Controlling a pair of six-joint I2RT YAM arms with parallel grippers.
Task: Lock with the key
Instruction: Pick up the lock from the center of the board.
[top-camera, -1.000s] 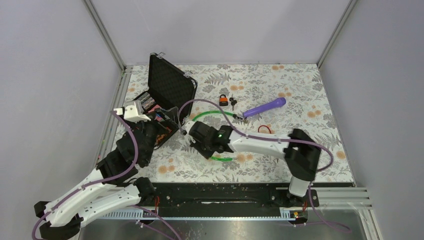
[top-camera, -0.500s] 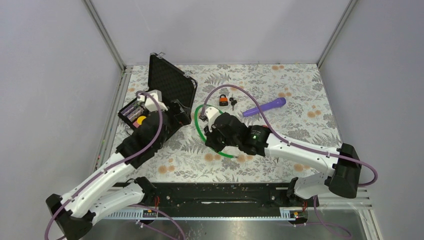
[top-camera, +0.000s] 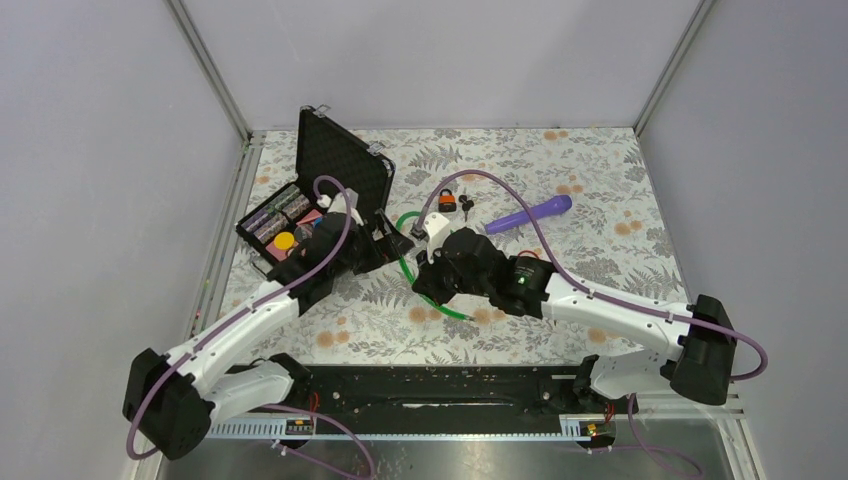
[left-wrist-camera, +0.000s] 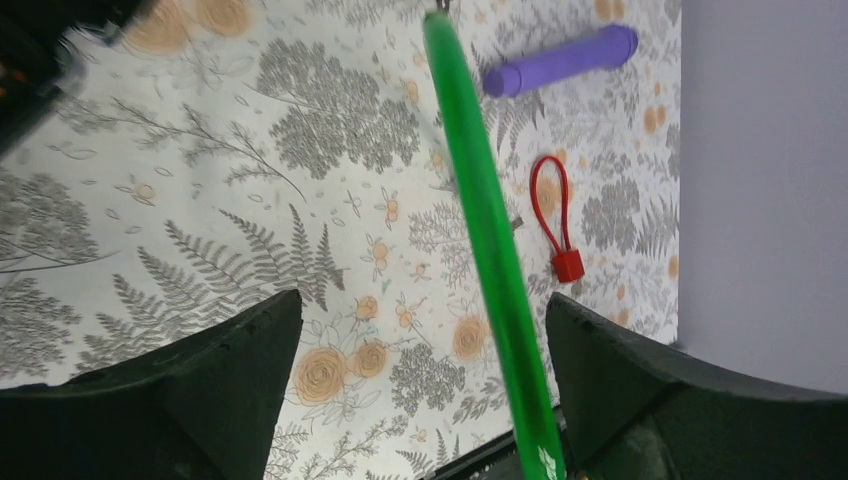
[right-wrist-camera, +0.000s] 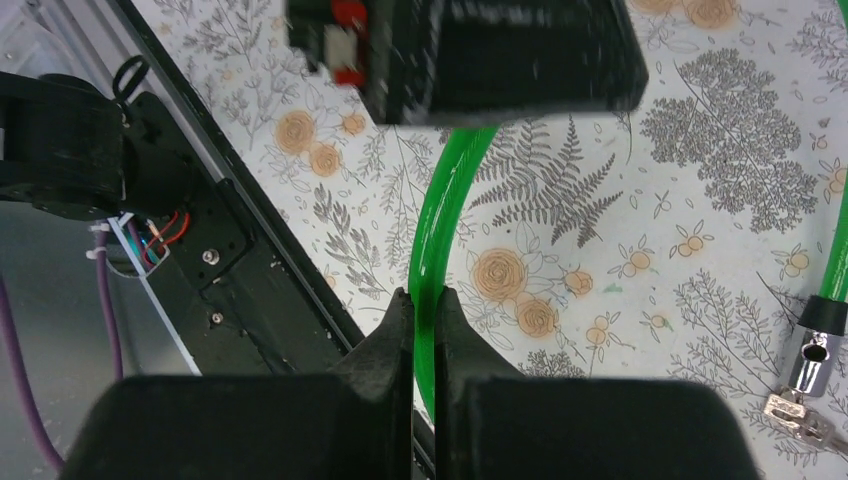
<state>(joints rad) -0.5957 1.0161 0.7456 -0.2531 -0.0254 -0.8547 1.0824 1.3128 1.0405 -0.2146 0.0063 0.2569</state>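
Note:
A green cable lock (top-camera: 404, 268) loops over the mat at the centre. My right gripper (top-camera: 428, 272) is shut on the cable (right-wrist-camera: 428, 250), and the fingertips (right-wrist-camera: 400, 310) pinch it. The cable's metal end with a key (right-wrist-camera: 808, 385) shows at the right of the right wrist view. My left gripper (top-camera: 388, 240) is open. The cable (left-wrist-camera: 480, 210) passes between its fingers (left-wrist-camera: 620, 370), nearer the right one, and I see no contact. An orange padlock (top-camera: 447, 200) with dark keys (top-camera: 466, 207) lies further back.
An open black case (top-camera: 335, 175) holding small items stands at the back left. A purple handle (top-camera: 528, 213) lies right of the padlock and also shows in the left wrist view (left-wrist-camera: 560, 62). A small red cable lock (left-wrist-camera: 556, 218) lies on the mat. The black base rail (top-camera: 440, 385) runs along the near edge.
My left arm has swung right from the case until its open jaws straddle the green cable. My right gripper has shifted right and back with the cable, standing the loop more upright.

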